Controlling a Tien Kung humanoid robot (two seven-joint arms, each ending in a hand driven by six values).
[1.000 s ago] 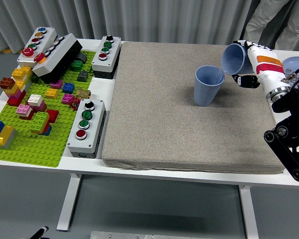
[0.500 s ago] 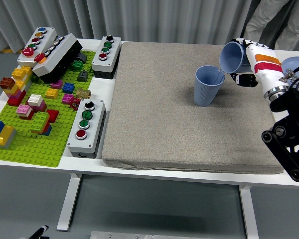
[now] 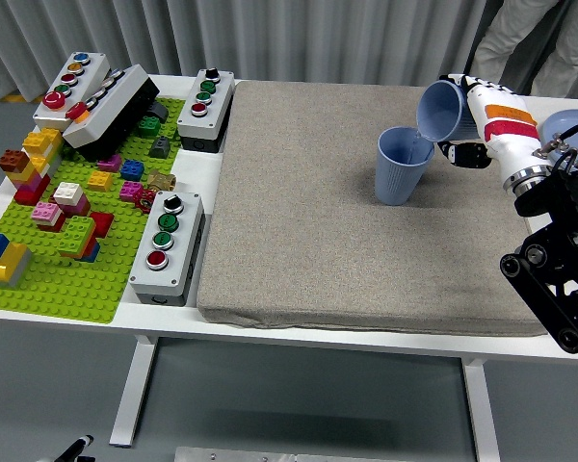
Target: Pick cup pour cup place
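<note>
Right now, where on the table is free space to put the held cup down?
The grey mat is bare left of and in front of the standing cup. The green baseplate with bricks and the button boxes crowd the left side.

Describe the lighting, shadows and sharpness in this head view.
Head view: even, diffuse light, no glare; the upright blue ribbed cup casts only a faint shadow on the grey felt mat; the tilted blue cup in the right hand and the green brick baseplate are both sharp.
</note>
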